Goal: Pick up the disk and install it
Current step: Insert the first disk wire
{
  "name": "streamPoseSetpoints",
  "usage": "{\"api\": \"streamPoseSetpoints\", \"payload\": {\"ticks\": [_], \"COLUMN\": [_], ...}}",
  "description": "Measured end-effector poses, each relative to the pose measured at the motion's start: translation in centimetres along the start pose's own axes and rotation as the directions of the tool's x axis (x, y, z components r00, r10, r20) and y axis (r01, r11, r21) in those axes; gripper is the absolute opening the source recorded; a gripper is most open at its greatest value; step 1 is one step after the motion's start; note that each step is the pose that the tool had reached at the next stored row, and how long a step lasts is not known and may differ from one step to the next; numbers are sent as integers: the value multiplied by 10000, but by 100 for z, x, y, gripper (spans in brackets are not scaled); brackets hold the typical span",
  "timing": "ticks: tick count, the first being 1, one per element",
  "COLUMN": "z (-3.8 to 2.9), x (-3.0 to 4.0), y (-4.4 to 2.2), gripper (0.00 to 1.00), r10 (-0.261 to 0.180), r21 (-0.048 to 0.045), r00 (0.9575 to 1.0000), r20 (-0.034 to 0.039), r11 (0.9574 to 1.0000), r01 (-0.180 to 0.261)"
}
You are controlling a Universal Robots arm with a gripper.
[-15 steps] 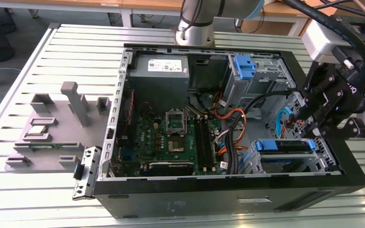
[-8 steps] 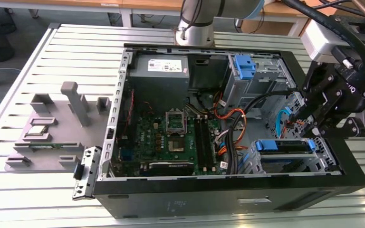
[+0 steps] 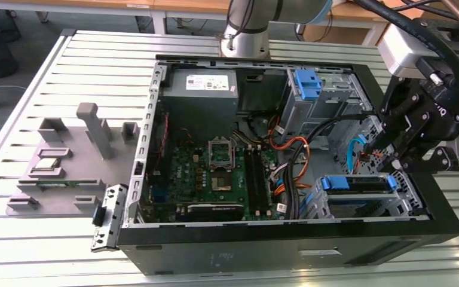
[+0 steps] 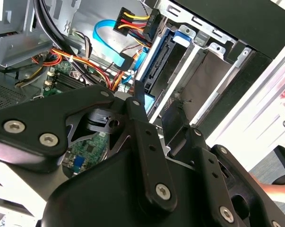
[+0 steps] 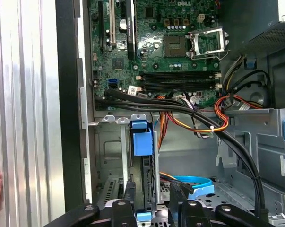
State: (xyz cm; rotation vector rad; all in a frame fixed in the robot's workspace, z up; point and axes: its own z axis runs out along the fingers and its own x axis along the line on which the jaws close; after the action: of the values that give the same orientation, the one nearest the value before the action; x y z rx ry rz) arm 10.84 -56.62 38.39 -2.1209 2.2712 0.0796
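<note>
Your end effector [image 3: 421, 140] hovered at the case's 3 o'clock, couldn't tell its grip. The disk [image 3: 358, 184] sat in its cage; those cables [image 5: 189, 111] could've snagged.

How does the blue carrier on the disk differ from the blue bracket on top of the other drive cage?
In the exterior view, the disk's carrier is a long, wide strip lying across its bay, while the bracket is shorter and blockier. The disk's carrier sits at the case's lower corner; the bracket sits at the power supply's end. Both are blue plastic.
</note>
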Motion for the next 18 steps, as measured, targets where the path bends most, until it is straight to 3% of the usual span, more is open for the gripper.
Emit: {"api": "streamPoseSetpoints", "payload": {"ticks": [8, 18], "z": [22, 84], "x": [-75, -152], "y": [-9, -69], "gripper": [42, 42], "r10": [-7, -10], "r21": [-1, -1], "r00": [10000, 10000], "r20": [1, 0], "r11": [10000, 10000], "r01": [7, 10]}}
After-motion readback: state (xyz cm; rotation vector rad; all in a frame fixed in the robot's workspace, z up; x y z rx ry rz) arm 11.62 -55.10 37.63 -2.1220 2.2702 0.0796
